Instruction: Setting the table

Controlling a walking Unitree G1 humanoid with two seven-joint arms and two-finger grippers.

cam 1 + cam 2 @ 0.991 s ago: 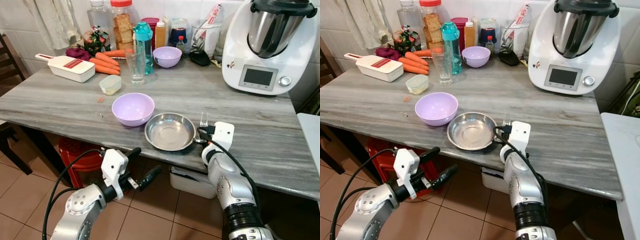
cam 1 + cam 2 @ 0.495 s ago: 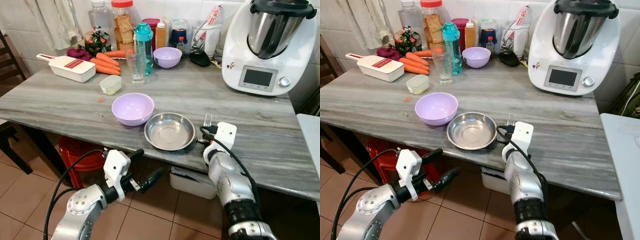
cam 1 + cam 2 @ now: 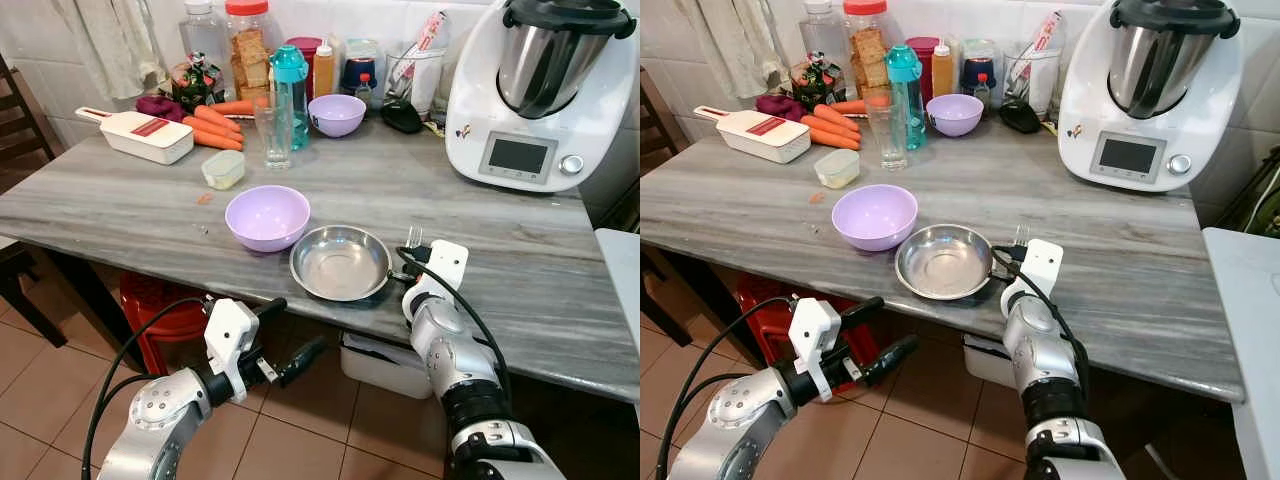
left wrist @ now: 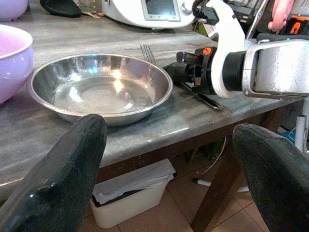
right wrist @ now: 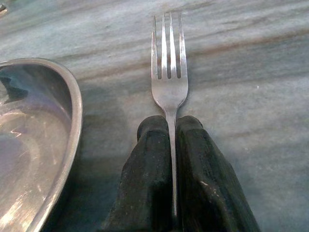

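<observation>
Right gripper [image 5: 171,145] pinches fork [image 5: 169,82] by its handle, low over the tabletop [image 3: 500,240], just right of the steel bowl [image 3: 340,262]; long axis runs front-to-back, tines pointing away from robot. Left gripper [image 3: 285,330] spread, in front of table edge.

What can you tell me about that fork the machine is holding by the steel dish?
The fork looks like plain shiny metal, with four straight tines and a thin handle. The right claw is shut on that handle, its two black fingers pressed against either side. The fork points away from the robot, low over the grey streaked tabletop, just right of the round steel dish without touching it. Whether its tines rest on the table is unclear.
</observation>
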